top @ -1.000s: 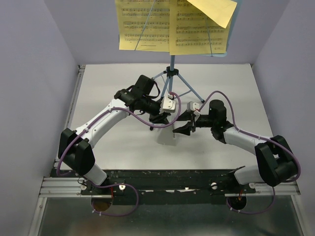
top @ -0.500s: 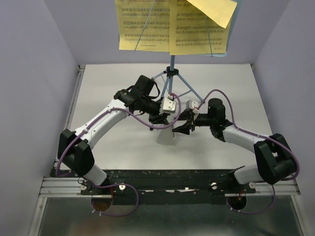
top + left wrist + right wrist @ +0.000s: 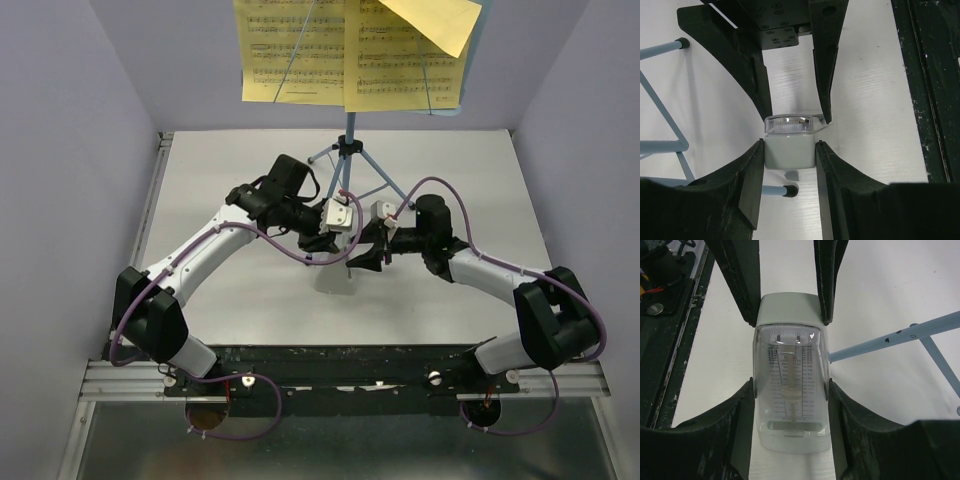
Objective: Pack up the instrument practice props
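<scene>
The left gripper (image 3: 789,145) grasps the grey end of the whitish plastic piece (image 3: 789,155); the right gripper (image 3: 790,386) grasps its clear end; the piece lies between both pairs of jaws, with a leg of the music stand (image 3: 880,342) beside them.

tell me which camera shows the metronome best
Right wrist view: the metronome fills the centre, its clear front, scale and pendulum facing the camera. Left wrist view shows only a plain grey end and a strip of clear cover. Top view shows a pale wedge, small and partly covered.
</scene>
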{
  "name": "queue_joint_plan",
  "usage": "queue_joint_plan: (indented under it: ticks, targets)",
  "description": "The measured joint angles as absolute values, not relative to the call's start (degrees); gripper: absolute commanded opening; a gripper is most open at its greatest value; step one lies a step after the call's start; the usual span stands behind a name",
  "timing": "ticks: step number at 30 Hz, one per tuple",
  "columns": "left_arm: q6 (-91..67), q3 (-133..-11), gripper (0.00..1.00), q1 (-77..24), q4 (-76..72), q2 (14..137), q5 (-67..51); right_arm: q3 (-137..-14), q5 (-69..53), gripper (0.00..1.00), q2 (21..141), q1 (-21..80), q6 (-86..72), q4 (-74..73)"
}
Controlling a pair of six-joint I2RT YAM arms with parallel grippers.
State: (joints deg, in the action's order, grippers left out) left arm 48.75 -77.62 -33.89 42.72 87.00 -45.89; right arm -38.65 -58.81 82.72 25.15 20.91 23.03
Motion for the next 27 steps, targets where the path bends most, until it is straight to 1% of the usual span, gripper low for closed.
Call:
queue_joint_plan:
  ticks: [1,2,3,6,9,14,18,27]
  targets:
    - [48.95,-77.38,0.57,-33.80,42.63,86.78,-45.89,-38.85,-58.81,0.00,82.81,25.19,21.08,22.76]
    - [49.12,-77.21,0.71,-33.74,42.52,86.63,-45.84,-39.07,-58.83,0.00,82.91,25.26,21.23,22.41]
    - [50.13,-76.49,0.99,-33.50,43.09,86.28,-44.53,-39.51,-58.83,0.00,83.11,25.39,21.56,21.76]
    - [50.13,-75.53,0.99,-33.04,43.46,85.82,-43.20,-39.86,-58.85,0.00,83.22,25.41,21.74,21.30]
    - [50.09,-72.53,0.97,-32.32,46.00,84.79,-41.76,-40.16,-58.87,0.00,83.48,25.47,21.93,20.91]
    - [49.34,-71.44,0.87,-31.48,47.66,84.53,-40.91,-40.45,-58.96,0.00,83.61,25.47,21.98,20.51]
    - [48.64,-71.44,0.82,-31.48,48.03,84.51,-40.99,-40.73,-59.00,0.00,83.72,25.47,22.11,20.03]
    - [49.50,-74.63,0.80,-31.79,49.47,87.00,-44.88,-41.85,-58.89,0.00,84.66,25.45,22.09,19.64]
